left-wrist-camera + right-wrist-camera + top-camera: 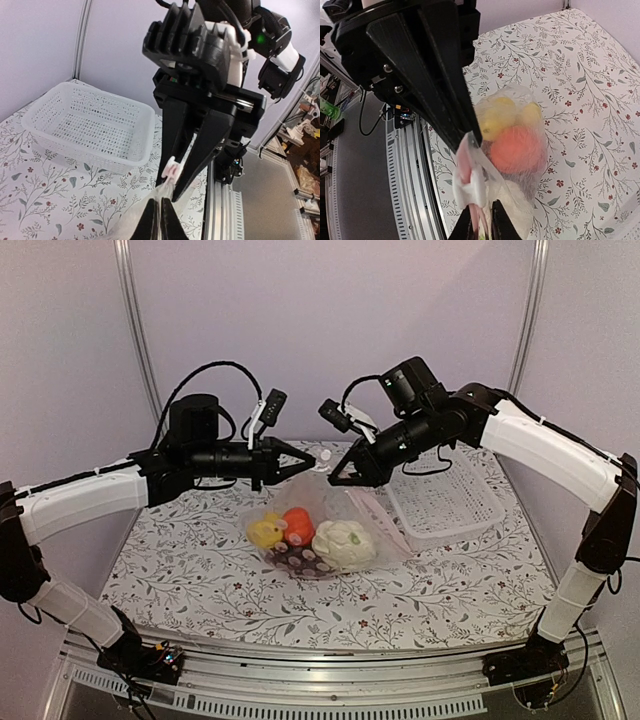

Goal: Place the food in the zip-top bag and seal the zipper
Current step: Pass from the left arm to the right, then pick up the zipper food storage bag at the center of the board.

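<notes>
A white perforated plastic basket (445, 502) sits on the floral-patterned table (180, 580), just right of the clear crinkly zip-top bag (335, 498). The bag rests mid-table and holds yellow toy pieces (265, 531), an orange pumpkin (298, 525), a white cauliflower (343, 543) and dark purple grapes (300, 560). Above it the left gripper (305, 462) and right gripper (340, 478) nearly meet, the left with fingers pinched on the pale zipper strip (466, 165) of the raised mouth, the right still closing around it.

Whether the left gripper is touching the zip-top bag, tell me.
Touching. Left wrist view: the left gripper pinches the zip-top bag between shut fingers.

Clear zip-top bag (375, 515), food (298, 527) inside, mouth aloft
</notes>
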You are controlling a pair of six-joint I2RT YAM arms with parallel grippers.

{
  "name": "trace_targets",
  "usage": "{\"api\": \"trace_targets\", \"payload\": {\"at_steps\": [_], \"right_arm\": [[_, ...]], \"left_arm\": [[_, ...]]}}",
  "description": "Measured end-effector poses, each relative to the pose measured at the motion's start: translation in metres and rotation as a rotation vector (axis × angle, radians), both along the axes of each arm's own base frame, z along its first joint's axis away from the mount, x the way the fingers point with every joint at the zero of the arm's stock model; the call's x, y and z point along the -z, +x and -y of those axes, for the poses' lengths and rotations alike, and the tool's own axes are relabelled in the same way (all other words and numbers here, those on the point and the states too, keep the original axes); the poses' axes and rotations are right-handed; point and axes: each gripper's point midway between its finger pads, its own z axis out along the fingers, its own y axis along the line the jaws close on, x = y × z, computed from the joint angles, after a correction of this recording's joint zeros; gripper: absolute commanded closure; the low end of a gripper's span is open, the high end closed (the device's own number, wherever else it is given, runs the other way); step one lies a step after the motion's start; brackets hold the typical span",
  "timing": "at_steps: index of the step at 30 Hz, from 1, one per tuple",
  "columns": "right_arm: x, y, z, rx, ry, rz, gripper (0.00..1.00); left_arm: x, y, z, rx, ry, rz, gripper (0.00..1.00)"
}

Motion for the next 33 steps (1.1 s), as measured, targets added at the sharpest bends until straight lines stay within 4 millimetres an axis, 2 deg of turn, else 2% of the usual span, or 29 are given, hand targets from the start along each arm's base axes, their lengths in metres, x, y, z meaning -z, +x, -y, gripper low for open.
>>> {"api": "trace_targets", "payload": {"at_steps": [2,7,10,12,15,17,24,29,31,32,33], "right_arm": [[-0.001,-0.002,-0.001,-0.008,0.008,-0.009,0.93],[-0.007,-0.007,-0.002,-0.031,0.025,-0.023,0.96],[-0.01,-0.009,-0.003,-0.041,0.035,-0.026,0.98],[-0.01,-0.01,-0.003,-0.046,0.037,-0.03,0.99],[-0.011,-0.011,-0.004,-0.052,0.04,-0.034,1.0],[-0.011,-0.013,-0.004,-0.059,0.044,-0.04,1.0],[-0.012,-0.015,-0.005,-0.068,0.049,-0.048,1.0],[-0.01,-0.017,-0.006,-0.079,0.052,-0.062,1.0],[-0.008,-0.016,-0.007,-0.081,0.051,-0.069,1.0],[-0.007,-0.016,-0.008,-0.08,0.049,-0.071,0.98],[-0.006,-0.016,-0.008,-0.079,0.047,-0.073,0.91]], "left_arm": [[-0.001,0.0,0.0,0.006,0.002,0.01,0.74],[-0.016,-0.003,0.003,0.037,-0.009,0.061,0.74],[-0.023,-0.003,0.006,0.06,-0.012,0.091,0.64],[-0.021,-0.002,0.008,0.072,0.002,0.101,0.59],[-0.011,-0.004,0.008,0.088,0.041,0.09,0.58],[-0.002,-0.007,0.006,0.1,0.072,0.079,0.6],[0.026,-0.018,-0.002,0.126,0.151,0.051,0.77],[0.032,-0.017,0.001,0.144,0.163,0.044,0.83],[0.034,-0.014,0.006,0.156,0.163,0.038,0.89],[0.035,-0.012,0.007,0.16,0.164,0.034,0.92],[0.036,-0.011,0.009,0.165,0.165,0.034,0.95]]}}
